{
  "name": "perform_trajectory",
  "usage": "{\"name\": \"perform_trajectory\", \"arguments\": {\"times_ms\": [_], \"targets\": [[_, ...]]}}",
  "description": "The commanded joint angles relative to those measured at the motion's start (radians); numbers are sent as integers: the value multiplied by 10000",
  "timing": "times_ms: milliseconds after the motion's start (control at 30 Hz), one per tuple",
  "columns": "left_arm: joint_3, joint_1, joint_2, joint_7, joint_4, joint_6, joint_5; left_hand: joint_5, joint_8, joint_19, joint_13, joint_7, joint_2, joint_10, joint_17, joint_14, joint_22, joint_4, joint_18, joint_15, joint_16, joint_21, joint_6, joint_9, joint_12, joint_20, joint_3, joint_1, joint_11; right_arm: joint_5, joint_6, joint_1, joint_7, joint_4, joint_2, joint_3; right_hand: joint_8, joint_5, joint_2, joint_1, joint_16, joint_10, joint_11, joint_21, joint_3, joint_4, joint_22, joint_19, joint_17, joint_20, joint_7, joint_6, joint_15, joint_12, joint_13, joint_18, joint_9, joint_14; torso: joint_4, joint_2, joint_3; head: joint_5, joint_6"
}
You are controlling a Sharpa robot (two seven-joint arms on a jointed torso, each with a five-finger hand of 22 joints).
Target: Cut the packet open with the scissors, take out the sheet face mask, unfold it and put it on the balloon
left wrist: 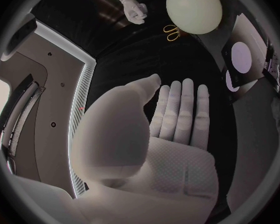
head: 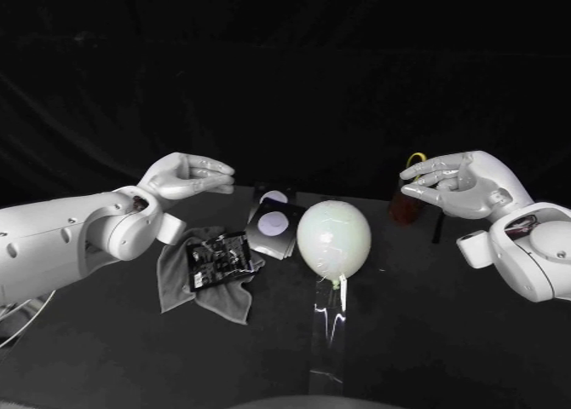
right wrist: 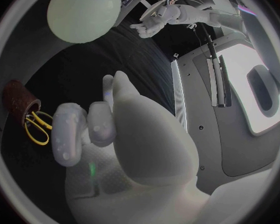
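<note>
The pale balloon [head: 333,239] [left wrist: 193,7] [right wrist: 84,12] stands at mid-table on a clear stand [head: 325,319]. Just left of it lies a mask packet with a white circle [head: 274,224] [left wrist: 240,55], on top of others like it. The yellow-handled scissors [head: 417,157] [left wrist: 172,32] [right wrist: 35,127] stand in a brown cup [head: 405,210] [right wrist: 18,97] right of the balloon. My right hand [head: 464,183] [right wrist: 90,127] [left wrist: 130,0] hovers at the scissors with fingers half curled and nothing in them. My left hand [head: 187,177] [left wrist: 177,117] [right wrist: 154,22] is raised at the left, fingers straight, holding nothing.
A grey cloth [head: 193,285] lies on the table's left part with a dark printed packet [head: 222,254] on it, below my left hand.
</note>
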Motion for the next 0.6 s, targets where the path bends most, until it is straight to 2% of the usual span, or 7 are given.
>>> {"name": "perform_trajectory", "arguments": {"times_ms": [33,200,267,367,433,567,600], "targets": [[-30,-159,-159,355,234,-308,-1717,-26,-133,-260,-19,65,-164,-260,-57,-272,-77,-51,-75,103,-164,-161,-196,-66,-52,66,-118,-62,84,-2028,381,-138,-497,210,172,2,-136,-77,-47,-244,138,338,-428,156,64,38,2159,382,253,15,53,-52,11,-234,37,-167,-53,147,108,-95,-5,567,-364],[-132,-492,-516,421,523,-827,-2878,-15,-370,-844,-19,206,-153,-991,-235,-1022,-131,-247,-240,368,-622,-545,-561,-196,-39,128,-662,-171,297,-3032,426,-309,-793,361,451,-2,-431,-126,-156,-730,331,-307,-117,301,121,37,2192,447,581,178,303,-376,263,-975,-236,-202,-173,238,163,-129,-18,942,-584],[-160,-647,-668,402,630,-1137,-3602,-22,-485,-2188,-13,153,-20,-1543,-427,-1609,-181,-403,-576,577,-991,-1061,-758,-285,-27,135,-1310,-66,430,-3285,394,-346,-873,386,513,-3,-492,-147,-208,-818,347,-393,-59,296,136,36,2189,443,597,222,353,-437,314,-1117,-293,-200,-196,234,185,-144,-16,1014,-644],[-182,-809,-804,315,722,-1699,-4525,-15,-603,-2558,-12,132,89,-1797,-503,-1745,-189,-375,-665,656,-1091,-1174,-958,-356,-28,135,-1909,-31,533,-3818,265,-417,-1060,419,640,-4,-617,-173,-311,-992,359,-575,51,258,125,36,2175,423,593,299,450,-594,405,-1349,-382,-192,-242,217,223,-175,-19,1192,-735],[-191,-912,-856,241,765,-2094,-5028,1,-795,-3451,18,232,806,-2349,-752,-2278,-234,40,-896,745,-1105,-1399,-1282,-492,42,192,-5028,888,844,-4053,217,-446,-1149,441,693,-4,-687,-180,-368,-1090,347,-688,118,175,118,31,2149,384,548,349,511,-681,462,-1485,-419,-174,-266,195,232,-188,-20,1288,-760],[-200,-1140,-895,-69,813,-2830,-5898,32,-959,-4073,-21,274,561,-2738,-1065,-3227,-301,689,-1002,978,-1242,-1520,-1632,-607,-44,142,-6068,1232,864,-4426,193,-495,-1288,516,780,-4,-828,-193,-461,-1252,346,-963,258,47,99,11,2108,321,518,457,637,-864,580,-1743,-450,-145,-313,163,248,-209,-15,1375,-761],[-202,-1213,-893,-214,821,-3036,-6188,52,-1036,-4381,-22,423,351,-3024,-1281,-3902,-328,1410,-1103,1038,-1271,-1574,-1887,-702,-45,146,-6704,1627,911,-4524,183,-509,-1314,547,803,-4,-944,-219,-523,-1325,326,-1375,383,-85,56,-20,2067,259,457,532,752,-1044,676,-1804,-475,-119,-353,133,245,-216,-15,1405,-765]]}}
